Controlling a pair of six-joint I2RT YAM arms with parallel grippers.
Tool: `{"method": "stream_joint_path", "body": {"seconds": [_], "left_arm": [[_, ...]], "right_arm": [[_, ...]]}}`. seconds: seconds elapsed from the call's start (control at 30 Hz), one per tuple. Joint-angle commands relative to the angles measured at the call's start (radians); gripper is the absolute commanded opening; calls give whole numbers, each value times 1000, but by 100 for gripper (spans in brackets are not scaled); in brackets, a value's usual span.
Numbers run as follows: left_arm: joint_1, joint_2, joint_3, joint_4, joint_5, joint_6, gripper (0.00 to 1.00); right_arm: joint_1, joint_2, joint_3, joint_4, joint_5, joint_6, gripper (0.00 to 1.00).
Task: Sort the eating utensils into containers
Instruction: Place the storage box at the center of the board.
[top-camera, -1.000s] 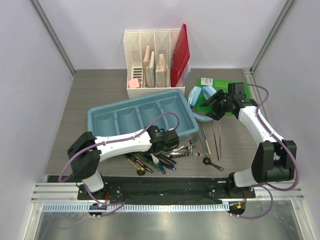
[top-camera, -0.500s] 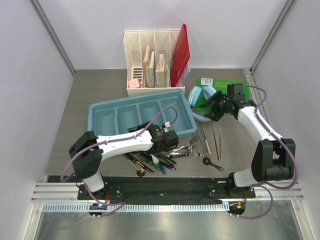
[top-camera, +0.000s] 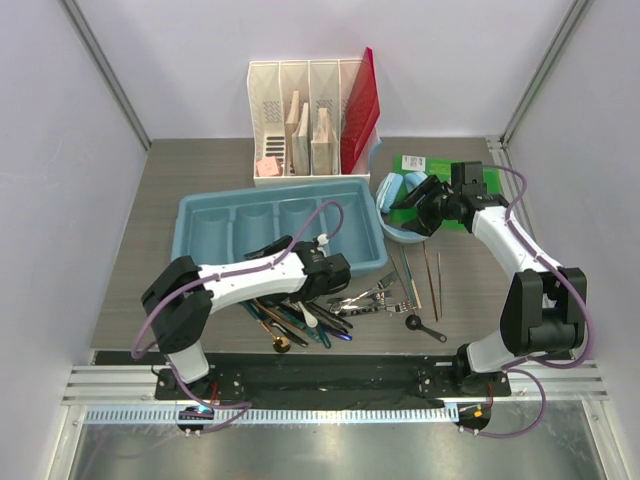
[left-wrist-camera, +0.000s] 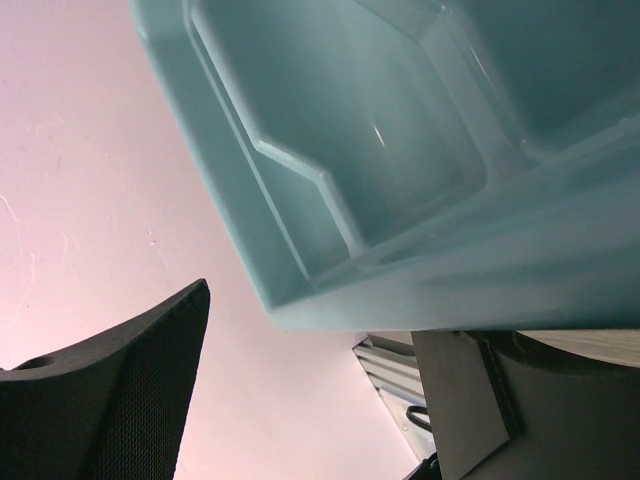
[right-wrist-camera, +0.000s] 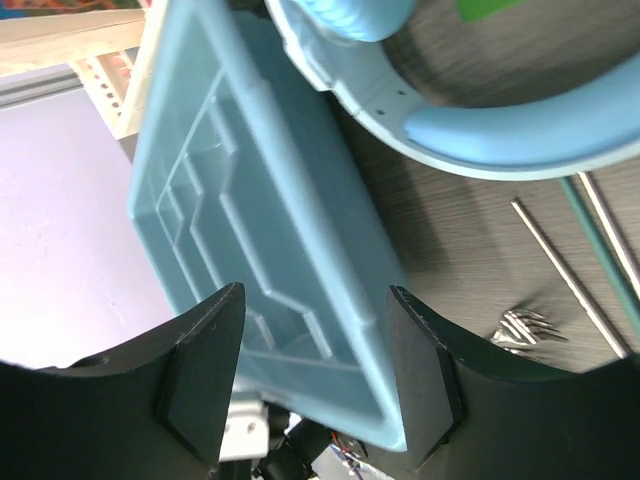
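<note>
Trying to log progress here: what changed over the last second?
The tray turned slightly, its left end swinging away from the arms, while the left gripper at its near wall shifted a little left. The right gripper crept left toward the headphones. Both grippers are open, holding nothing; the utensils stayed in place.

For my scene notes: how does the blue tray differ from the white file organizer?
The tray is light blue, low and looks empty; the file organizer is white, tall and holds a red folder. The tray's walls are solid, the organizer's slotted. Both are split into parallel compartments.
</note>
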Motion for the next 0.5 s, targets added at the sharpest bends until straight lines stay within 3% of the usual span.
{"method": "stream_joint_path", "body": {"seconds": [0.0, 0.3, 0.47], "left_arm": [[37, 46, 22, 10, -21, -16, 80], [53, 99, 71, -22, 10, -50, 80], [53, 8, 125, -48, 13, -94, 78]], "right_arm": [[14, -4, 57, 36, -50, 2, 63], [17, -18, 42, 38, -52, -1, 63], [19, -15, 46, 38, -52, 2, 64]]}}
